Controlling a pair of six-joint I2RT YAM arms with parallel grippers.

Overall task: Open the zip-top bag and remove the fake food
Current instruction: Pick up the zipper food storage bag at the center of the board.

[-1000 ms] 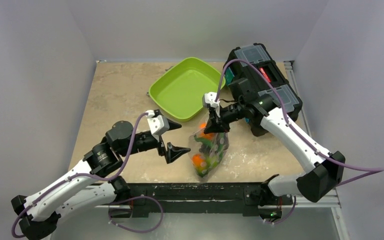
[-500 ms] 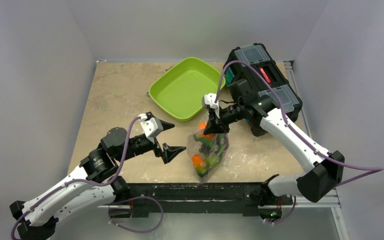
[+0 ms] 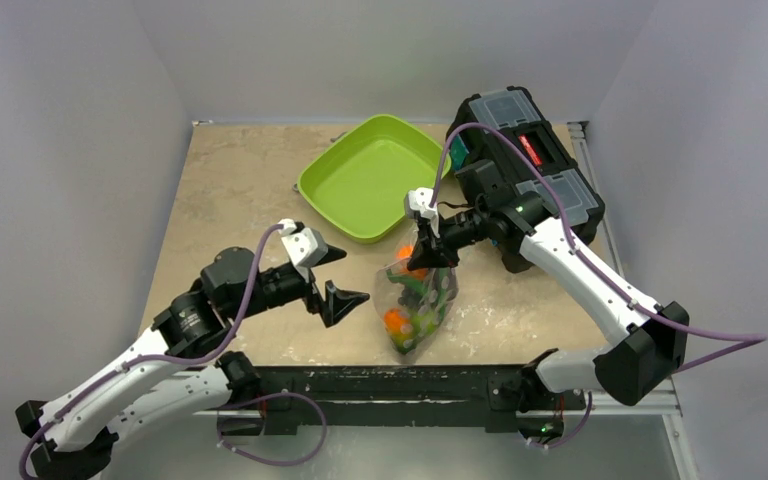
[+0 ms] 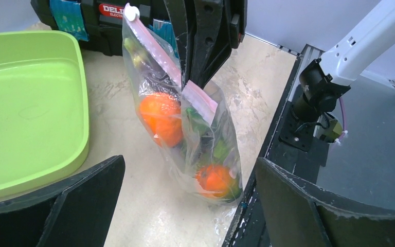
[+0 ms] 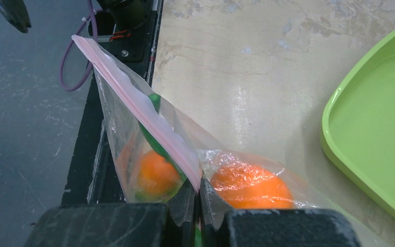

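A 2-armed robot works at a table, seen from above. The right gripper [image 3: 423, 258] is clamped tight on the pink zip strip [image 5: 144, 110] of a clear plastic bag [image 3: 418, 300], pinching it partway along its length. The bag hangs from that grip with its bottom resting on the table [image 3: 240, 190] near the front edge, between the 2 arms and just in front of a lime-green tray [image 3: 365, 180]. Inside the bag are the toy foods: 2 oranges [image 4: 159, 116], some green pieces and something dark. None has been taken out, and the tray holds nothing.

The left gripper [image 3: 357, 274] is spread wide and grasps nothing. It hovers near the bag's left side, apart from it, with the bag framed between its fingers in its wrist view.

The zip looks shut, so the task seems to be at its opening step: one arm steadies the bag while the other lines up. The next move likely calls for the left gripper to close on a free part of the strip, perhaps the small white tab [image 4: 129, 12] at its upper end, and pull against the right gripper's hold.

The tabletop is beige and mottled like stone, with pale scuffs. A black toolbox [image 3: 530, 160] sits at the back right. Plain pale grey walls close in 3 sides.
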